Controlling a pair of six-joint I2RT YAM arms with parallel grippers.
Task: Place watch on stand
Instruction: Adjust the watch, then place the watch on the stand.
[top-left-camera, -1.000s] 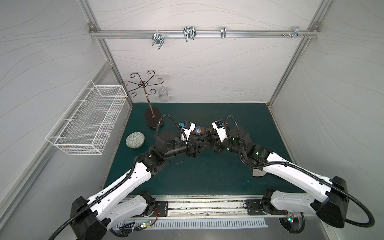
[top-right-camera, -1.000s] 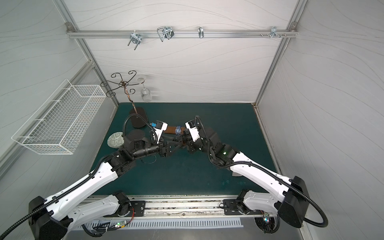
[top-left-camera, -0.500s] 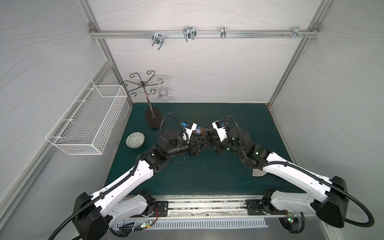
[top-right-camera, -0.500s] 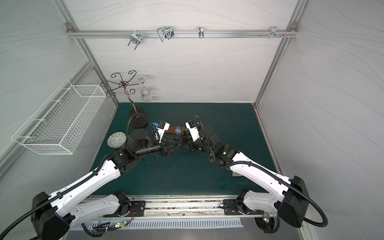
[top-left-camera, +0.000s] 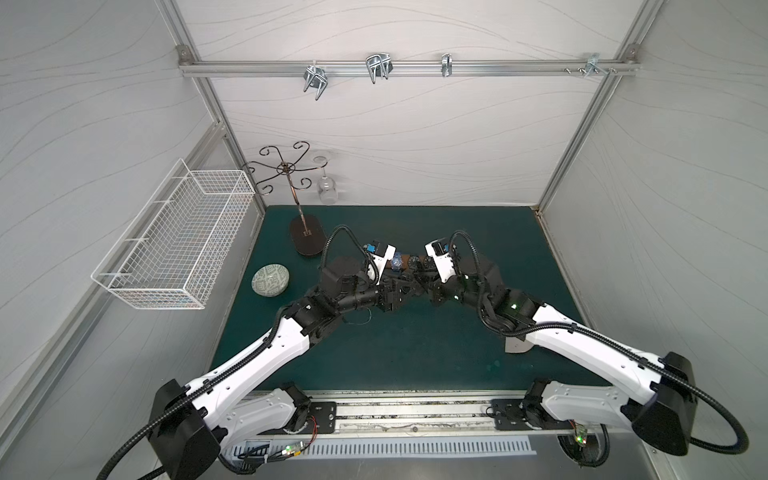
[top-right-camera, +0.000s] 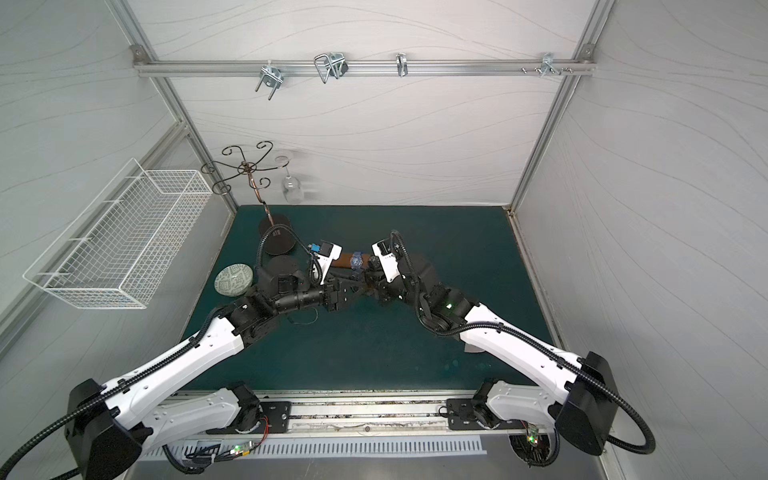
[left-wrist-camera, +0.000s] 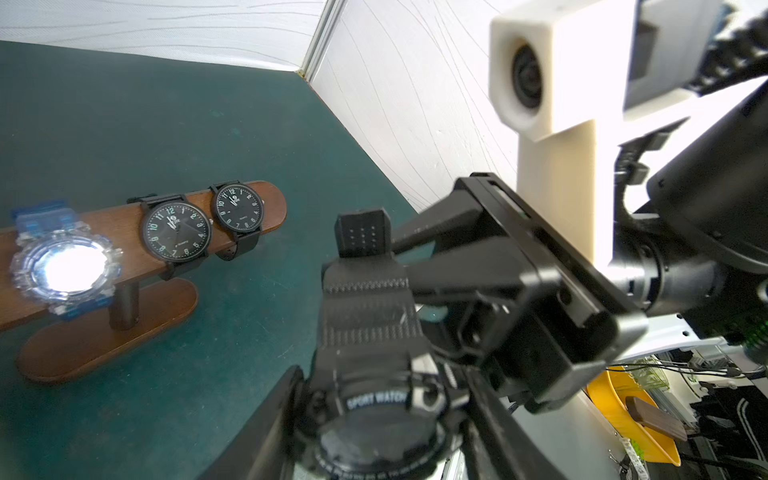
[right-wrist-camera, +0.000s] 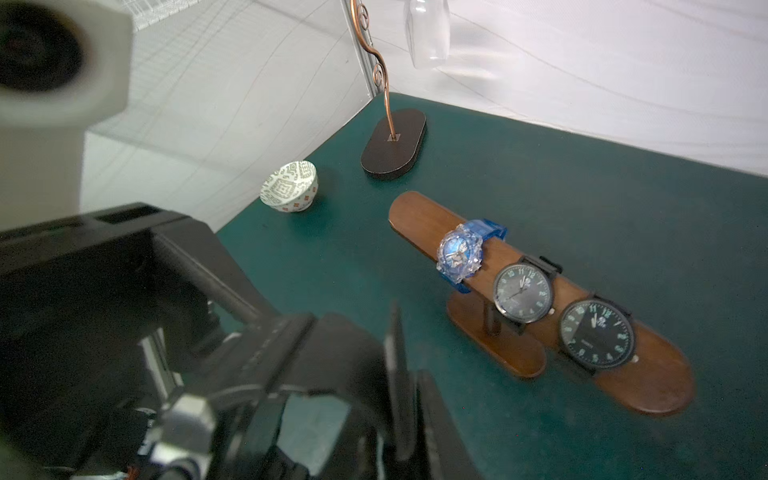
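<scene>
Green matting (top-left-camera: 415, 353) covered the work surface. Low in the left wrist view, the left gripper (left-wrist-camera: 374, 419) clasped the black sport watch (left-wrist-camera: 370, 332) by its case; the right gripper (left-wrist-camera: 386, 257) stood at its strap, grip impossible to tell. The stand (left-wrist-camera: 112, 224), at middle left, carried three other watches (left-wrist-camera: 176, 232).

A black sport watch (left-wrist-camera: 374, 415) up close, wooden stand (left-wrist-camera: 83, 345) beyond bearing three watches (left-wrist-camera: 176, 232)
</scene>
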